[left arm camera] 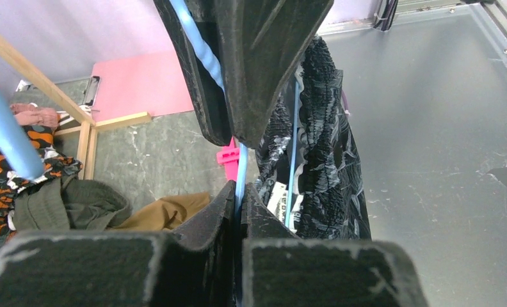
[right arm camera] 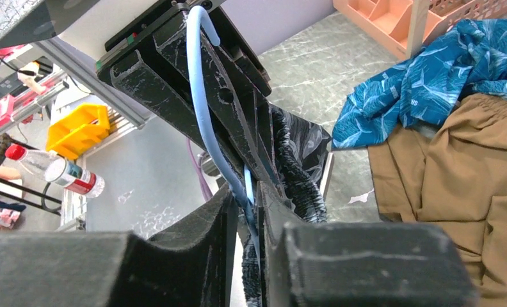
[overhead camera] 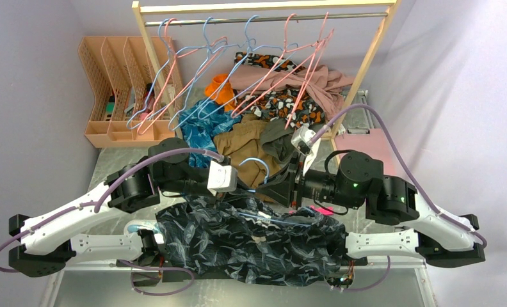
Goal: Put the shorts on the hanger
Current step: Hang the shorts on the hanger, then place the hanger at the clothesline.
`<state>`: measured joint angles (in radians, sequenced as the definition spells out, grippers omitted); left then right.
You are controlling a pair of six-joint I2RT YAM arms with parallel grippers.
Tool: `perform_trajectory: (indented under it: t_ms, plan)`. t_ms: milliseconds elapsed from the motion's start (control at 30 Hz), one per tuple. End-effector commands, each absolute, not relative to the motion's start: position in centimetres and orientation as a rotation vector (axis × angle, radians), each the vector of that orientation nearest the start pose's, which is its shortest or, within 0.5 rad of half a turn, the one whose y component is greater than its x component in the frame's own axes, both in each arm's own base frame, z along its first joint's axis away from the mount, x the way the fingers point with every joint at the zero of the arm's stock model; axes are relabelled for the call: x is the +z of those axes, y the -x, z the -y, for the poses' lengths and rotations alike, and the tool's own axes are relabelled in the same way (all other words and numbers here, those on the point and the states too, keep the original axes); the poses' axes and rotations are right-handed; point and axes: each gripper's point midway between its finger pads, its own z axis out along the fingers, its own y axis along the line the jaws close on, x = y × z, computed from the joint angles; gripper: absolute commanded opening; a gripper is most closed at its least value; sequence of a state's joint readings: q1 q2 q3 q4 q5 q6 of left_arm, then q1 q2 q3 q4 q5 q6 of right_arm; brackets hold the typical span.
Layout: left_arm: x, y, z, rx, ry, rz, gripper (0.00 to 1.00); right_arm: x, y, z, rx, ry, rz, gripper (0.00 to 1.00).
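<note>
The shorts (overhead camera: 251, 240), dark with a pale leaf print, drape over the hanger near the table's front edge. The light-blue hanger shows its hook (overhead camera: 258, 163) above them. My left gripper (overhead camera: 254, 185) is shut on the hanger's shoulder: in the left wrist view the blue wire (left arm camera: 241, 163) runs straight into its closed jaws (left arm camera: 240, 204), with the shorts (left arm camera: 321, 173) hanging just behind. My right gripper (overhead camera: 280, 185) meets it from the other side. In the right wrist view the wire (right arm camera: 200, 96) passes down between its jaws (right arm camera: 248, 204), which stand close around it beside bunched shorts fabric (right arm camera: 296, 173).
A wooden rack (overhead camera: 366, 70) at the back carries pink and blue hangers (overhead camera: 238, 45). Under it lie a teal garment (overhead camera: 203, 128), a brown garment (overhead camera: 244, 144) and patterned clothes. A peach organizer (overhead camera: 116, 83) stands back left, a pink clipboard (overhead camera: 366, 144) back right.
</note>
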<state>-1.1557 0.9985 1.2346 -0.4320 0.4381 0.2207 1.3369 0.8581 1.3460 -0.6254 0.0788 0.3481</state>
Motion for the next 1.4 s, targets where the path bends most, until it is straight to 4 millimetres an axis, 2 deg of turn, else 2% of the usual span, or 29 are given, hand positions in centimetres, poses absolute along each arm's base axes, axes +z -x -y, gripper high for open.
perform_trajectory:
  t_ms: [0,100,167,400,467,533,600,633,667,767,867,967,1100,1167,1367]
  plan:
    - [39.0,-7.1,32.5,-1.059,-1.385,-1.125,0.07,41.6,-5.8,-27.4,1.203,0.842,-1.624,0.18]
    - [39.2,-7.1,32.4,-1.06,-1.381,-1.122,0.07,41.0,-5.8,-27.7,1.191,0.858,-1.644,0.17]
    - [39.3,-7.1,32.4,-1.057,-1.381,-1.119,0.07,40.7,-5.8,-27.8,1.182,0.869,-1.657,0.21]
    - [39.4,-7.0,32.1,-1.057,-1.375,-1.114,0.07,40.7,-5.8,-27.7,1.176,0.868,-1.661,0.24]
    - [39.4,-7.0,32.1,-1.057,-1.375,-1.114,0.07,40.9,-5.7,-27.6,1.187,0.866,-1.65,0.15]
    - [39.2,-7.1,32.1,-1.054,-1.373,-1.12,0.07,41.0,-5.7,-27.6,1.191,0.859,-1.645,0.0]
    - [39.2,-7.3,32.1,-1.047,-1.358,-1.136,0.09,41.2,-5.8,-27.4,1.192,0.848,-1.641,0.0]
    - [39.1,-7.6,32.1,-1.038,-1.345,-1.152,0.22,41.3,-5.9,-27.2,1.186,0.836,-1.643,0.0]
    - [39.0,-7.9,32.0,-1.026,-1.328,-1.168,0.48,41.4,-6.2,-26.9,1.174,0.822,-1.648,0.0]
    - [38.9,-8.7,31.4,-0.994,-1.275,-1.217,0.98,41.5,-6.8,-25.9,1.117,0.798,-1.681,0.0]
    - [39.0,-8.9,30.2,-0.97,-1.235,-1.231,1.0,41.8,-7.4,-24.5,1.055,0.768,-1.732,0.0]
    - [39.5,-8.7,28.9,-0.968,-1.185,-1.21,1.0,41.3,-8.6,-22.8,0.951,0.7,-1.807,0.0]
    - [39.6,-8.5,27.2,-0.963,-1.127,-1.211,1.0,38.7,-10.5,-21.2,0.739,0.625,-1.947,0.0]
    - [39.2,-8.3,26.5,-0.972,-1.11,-1.221,1.0,37.6,-11.3,-21.0,0.641,0.617,-1.995,0.0]
    - [36.7,-7.7,25.1,-0.995,-1.083,-1.289,1.0,34.9,-12.8,-20.9,0.451,0.565,-2.085,0.0]
